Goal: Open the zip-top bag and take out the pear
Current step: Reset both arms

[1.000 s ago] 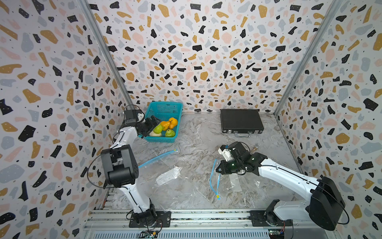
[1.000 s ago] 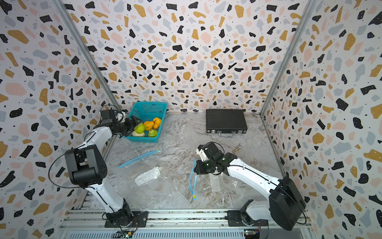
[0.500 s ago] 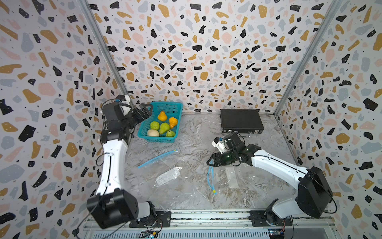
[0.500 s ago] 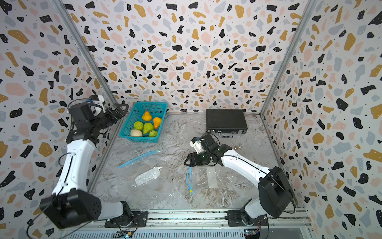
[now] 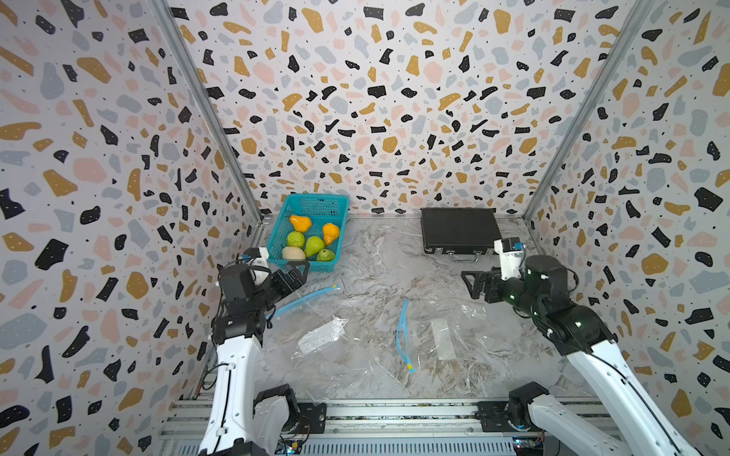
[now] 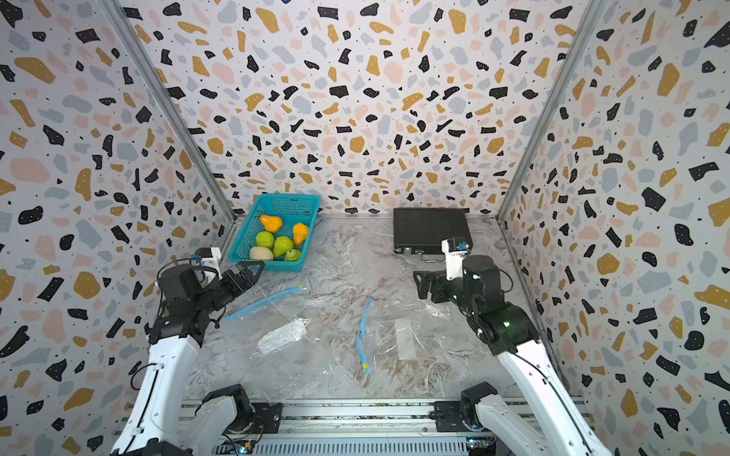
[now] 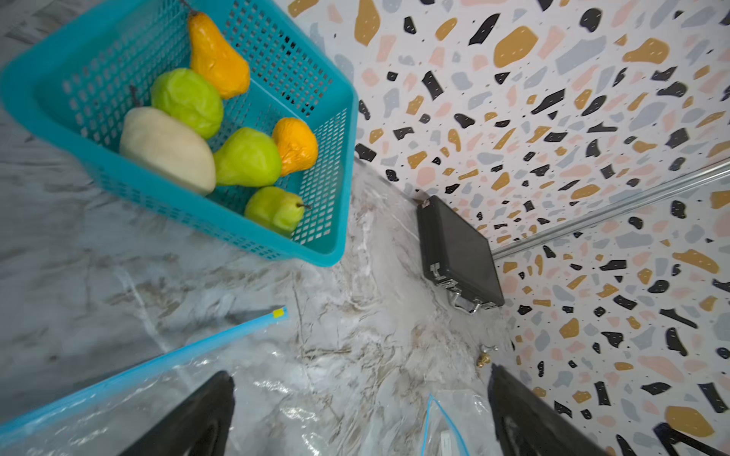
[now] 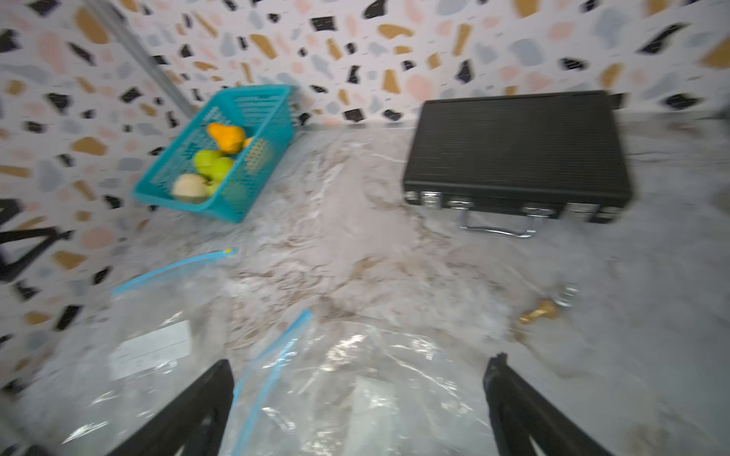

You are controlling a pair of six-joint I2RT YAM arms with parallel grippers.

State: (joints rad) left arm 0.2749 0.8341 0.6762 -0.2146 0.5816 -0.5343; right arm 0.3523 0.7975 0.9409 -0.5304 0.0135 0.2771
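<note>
Two clear zip-top bags with blue zip strips lie flat on the marble table: a left bag [image 5: 316, 339] [image 6: 282, 335] and a right bag [image 5: 442, 339] [image 8: 355, 375]. I see no pear inside either. Several pears [image 5: 314, 245] [image 7: 247, 158], green, orange and one pale, lie in a teal basket [image 5: 316, 196] at the back left. My left gripper [image 5: 297, 276] [image 7: 359, 379] hangs open just in front of the basket, above the left bag's zip. My right gripper [image 5: 472, 284] [image 8: 359, 363] is open and empty, raised behind the right bag.
A shut black case [image 5: 458, 231] [image 8: 513, 146] lies at the back right, close behind my right wrist. A small brass piece [image 8: 539, 312] sits on the table in front of it. Patterned walls close three sides; a metal rail [image 5: 395, 414] runs along the front.
My right gripper has opened and drawn back to the right, leaving the right bag flat. My left arm has pulled out of the basket and come up in front of it.
</note>
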